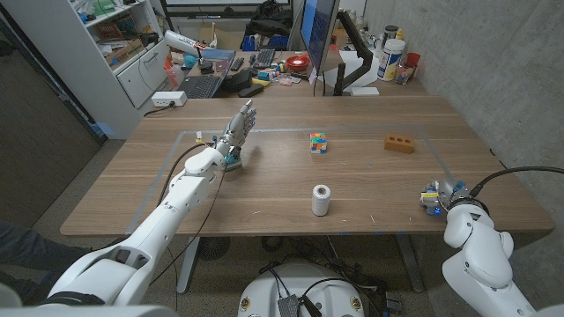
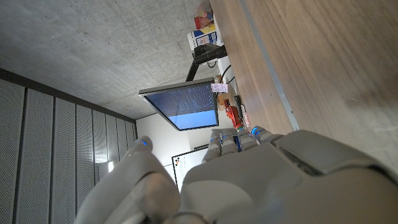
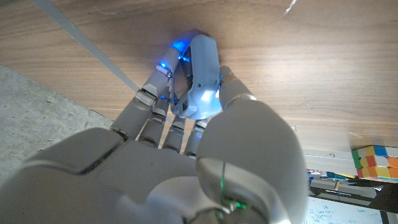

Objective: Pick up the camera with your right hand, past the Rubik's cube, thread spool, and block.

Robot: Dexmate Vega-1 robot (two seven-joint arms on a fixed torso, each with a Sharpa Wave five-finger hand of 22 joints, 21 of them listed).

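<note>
The camera (image 1: 232, 164) is hard for you to make out: a small grey object left of centre in the head view, half hidden under the left wrist, is the only likely match. The left hand (image 1: 238, 129) stands just above it with its fingers stretched up and slightly spread, gripping nothing you can see. To its right, near the middle of the frame, is the Rubik's cube (image 1: 318, 143). The brown block (image 1: 399, 143) lies further right, and the white thread spool (image 1: 321, 200) stands upright below the cube. Your right hand (image 1: 438, 197) is low at the right edge of the wooden table (image 1: 370, 176), well apart from the camera. Its fingers (image 3: 149, 99) are drawn together with the thumb folded over them, closed around a grey-blue object.
</note>
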